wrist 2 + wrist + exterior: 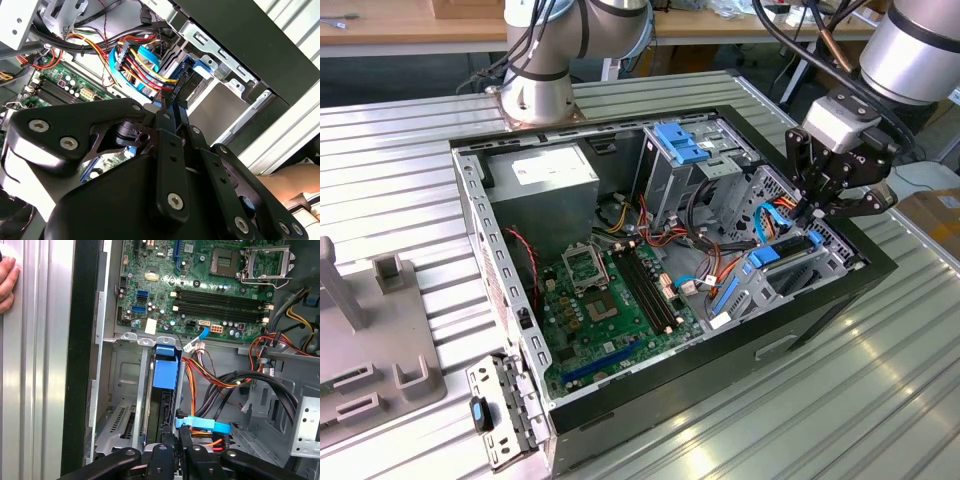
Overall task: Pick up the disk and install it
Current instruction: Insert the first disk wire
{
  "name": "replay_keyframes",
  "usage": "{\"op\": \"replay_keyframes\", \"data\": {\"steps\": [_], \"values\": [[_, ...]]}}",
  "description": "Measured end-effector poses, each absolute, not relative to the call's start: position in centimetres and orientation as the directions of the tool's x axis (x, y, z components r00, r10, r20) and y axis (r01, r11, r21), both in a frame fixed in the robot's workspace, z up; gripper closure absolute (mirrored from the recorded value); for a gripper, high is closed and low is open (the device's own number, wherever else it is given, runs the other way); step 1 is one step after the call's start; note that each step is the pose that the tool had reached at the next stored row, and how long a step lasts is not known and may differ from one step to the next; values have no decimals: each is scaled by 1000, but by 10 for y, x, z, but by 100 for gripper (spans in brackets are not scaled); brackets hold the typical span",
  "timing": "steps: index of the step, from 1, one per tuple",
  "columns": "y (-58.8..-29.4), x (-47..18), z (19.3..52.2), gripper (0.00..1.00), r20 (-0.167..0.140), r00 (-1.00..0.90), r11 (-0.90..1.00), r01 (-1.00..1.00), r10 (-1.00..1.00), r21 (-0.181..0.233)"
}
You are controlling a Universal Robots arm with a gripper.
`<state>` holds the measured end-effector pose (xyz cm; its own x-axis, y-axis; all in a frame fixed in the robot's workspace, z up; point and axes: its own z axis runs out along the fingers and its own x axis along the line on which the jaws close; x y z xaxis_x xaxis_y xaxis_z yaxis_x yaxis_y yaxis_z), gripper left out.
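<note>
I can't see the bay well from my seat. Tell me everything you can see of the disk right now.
The disk stands on edge in the drive cage at the case's front corner, seen mostly as a dark narrow edge with a blue plastic bracket along it. In the exterior view it sits low in the cage, directly under the tool. A light blue cable and coloured wires cross beside it. Its label is hidden.

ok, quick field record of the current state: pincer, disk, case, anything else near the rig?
pincer: down at the drive cage on the case's exterior-view right; nearly shut
disk: on edge in the cage slot, blue bracket on its end
case: open, motherboard exposed
cables: SATA and power bundle beside the cage
person: hand on the table edge
</note>
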<state>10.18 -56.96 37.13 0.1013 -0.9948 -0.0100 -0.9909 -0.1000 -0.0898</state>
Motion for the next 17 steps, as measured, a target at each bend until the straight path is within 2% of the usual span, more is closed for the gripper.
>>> {"op": "replay_keyframes", "data": {"steps": [17], "values": [[-570, 102, 368, 84, -10, 101, -100, -991, -995, -90]]}}
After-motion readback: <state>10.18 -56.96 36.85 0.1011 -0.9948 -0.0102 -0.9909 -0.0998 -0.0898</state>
